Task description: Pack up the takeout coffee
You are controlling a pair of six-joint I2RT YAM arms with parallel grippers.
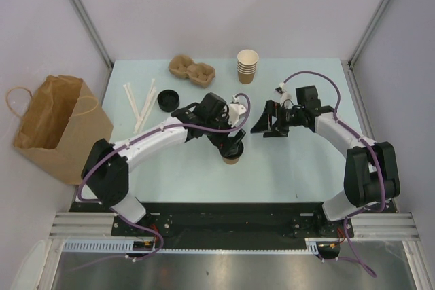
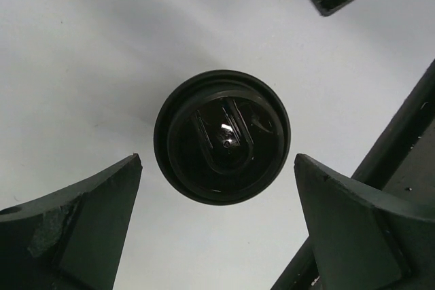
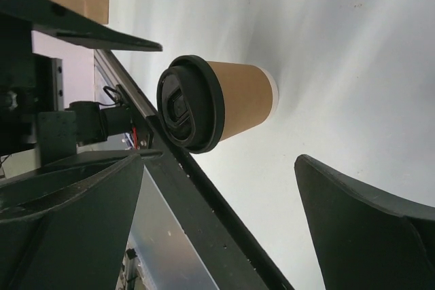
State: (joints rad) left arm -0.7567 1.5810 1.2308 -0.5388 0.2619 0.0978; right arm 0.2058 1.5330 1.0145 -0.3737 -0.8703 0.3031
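Lidded coffee stood free on the worktop, both grippers wide open and empty.

Pale worktop (image 1: 306,168); a brown paper bag (image 1: 58,127) stood open just beyond its left edge. The left gripper (image 2: 217,168) hung directly over the takeout coffee (image 1: 232,157), jaws spread either side without touching. The right gripper (image 1: 270,127), also spread, sat right of centre, facing it. Coffee upright near centre, toward the near edge. Judged best: close on the paper wall below the black lid (image 2: 222,137), squeeze lightly, and carry it level to the bag. No brand or writing legible.
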